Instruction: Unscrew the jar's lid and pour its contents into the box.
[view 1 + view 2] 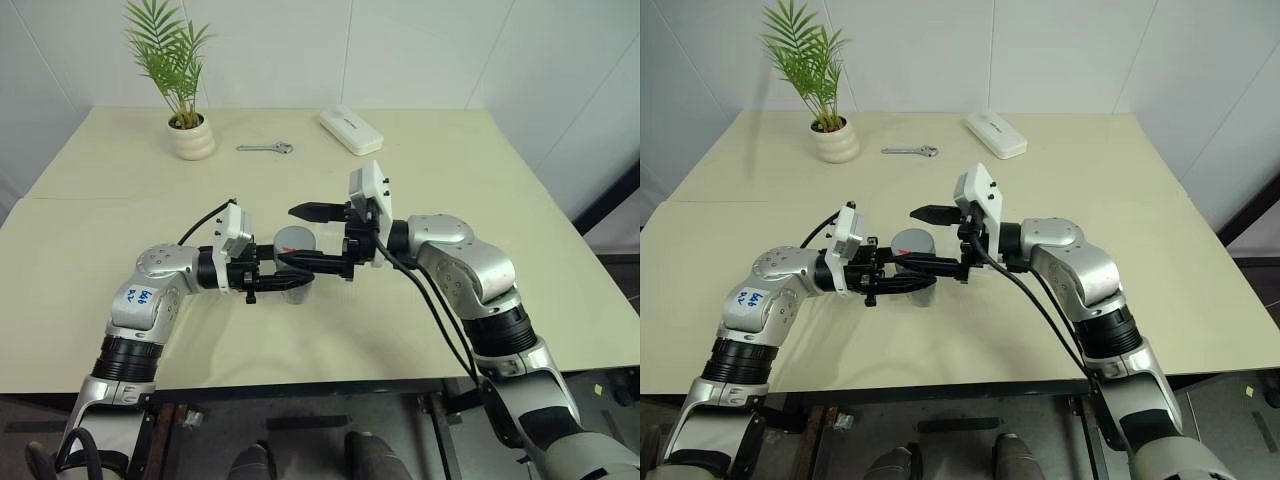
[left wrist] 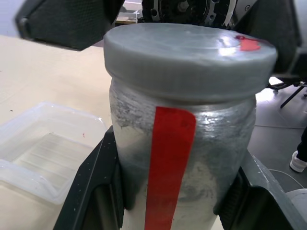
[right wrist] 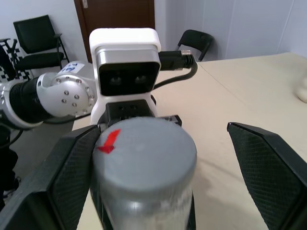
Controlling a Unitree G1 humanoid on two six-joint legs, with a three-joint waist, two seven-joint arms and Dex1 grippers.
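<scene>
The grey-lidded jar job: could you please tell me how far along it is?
Done: the left gripper is shut on the small silvery jar. In hand: the right gripper, jaws open, straddles the round grey lid, which is not yet gripped. Left: unscrewing, then pouring into the clear plastic box.

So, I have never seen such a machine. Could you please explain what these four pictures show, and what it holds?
It is a humanoid robot with two arms. Two pictures look down from its head; two come from cameras on its wrists. The left tool is shut on the jar, whose grey lid is still on. The right tool stands open around the lid. On the table lie a potted plant, a wrench and a white case. The left wrist view also shows the clear box beside the jar.
</scene>
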